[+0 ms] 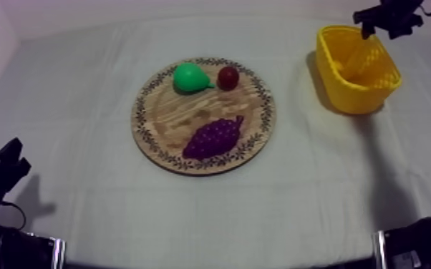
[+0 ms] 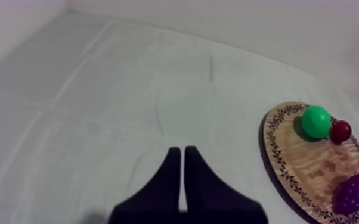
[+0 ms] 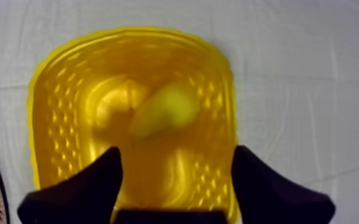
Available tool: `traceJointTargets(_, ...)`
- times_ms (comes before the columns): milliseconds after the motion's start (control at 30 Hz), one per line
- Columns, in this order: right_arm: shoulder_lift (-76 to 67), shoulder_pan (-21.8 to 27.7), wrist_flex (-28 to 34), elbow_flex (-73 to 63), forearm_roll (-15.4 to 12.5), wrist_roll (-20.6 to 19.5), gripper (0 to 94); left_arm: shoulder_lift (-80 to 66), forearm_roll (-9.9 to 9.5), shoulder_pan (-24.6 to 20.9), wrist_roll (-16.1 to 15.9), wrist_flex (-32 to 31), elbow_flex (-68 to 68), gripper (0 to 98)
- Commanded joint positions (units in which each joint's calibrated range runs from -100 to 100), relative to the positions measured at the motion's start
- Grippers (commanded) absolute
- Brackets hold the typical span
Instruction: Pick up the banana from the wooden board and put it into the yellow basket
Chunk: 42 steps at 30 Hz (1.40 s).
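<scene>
Right wrist view down past released right jaws onto banana [image 3: 164, 112] lying inside yellow basket [image 3: 62, 119] at far right: lift straight up clear of its rim before swinging away; leave clenched, empty left jaws parked near left.

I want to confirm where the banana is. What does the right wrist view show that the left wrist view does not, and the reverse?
The right wrist view adds the banana inside the yellow basket, with the open right gripper above it. The left wrist view adds the pear, small red fruit and grapes on the wooden board, plus the shut left gripper. Both share the cloth, a piece of the board's rim and some of the basket.
</scene>
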Motion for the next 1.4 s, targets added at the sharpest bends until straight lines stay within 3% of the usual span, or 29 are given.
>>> traceJointTargets(0,-1.95,0.12,-1.09,1.0,-0.57,0.18,42.0,-0.05,0.0,-0.01,0.0,-0.01,-0.04,0.0)
traceJointTargets(233,-13.48,0.69,-10.38,10.99,-0.67,-1.0,12.7,-0.05,0.0,-0.01,0.0,-0.01,-0.04,0.0)
traceJointTargets(400,-24.74,0.93,-19.51,22.76,-0.48,-1.8,3.1,-0.05,0.0,-0.01,0.0,-0.01,-0.04,0.0)
traceJointTargets(767,-50.44,-0.02,-38.16,55.38,-2.62,-1.64,0.6,-0.05,0.0,-0.01,-0.01,-0.01,-0.04,0.0)
traceJointTargets(933,-62.54,-0.83,-42.87,69.71,-6.25,1.46,0.6,-0.05,0.0,-0.01,-0.01,-0.01,-0.04,0.0)
traceJointTargets(1100,-74.58,-1.4,-44.03,81.89,-9.34,4.9,0.6,-0.05,0.0,-0.01,0.0,-0.01,-0.04,0.0)
traceJointTargets(1367,-88.97,-1.45,-39.5,91.08,-10.0,5.65,0.6,-0.05,0.0,-0.01,0.0,-0.01,-0.04,0.0)
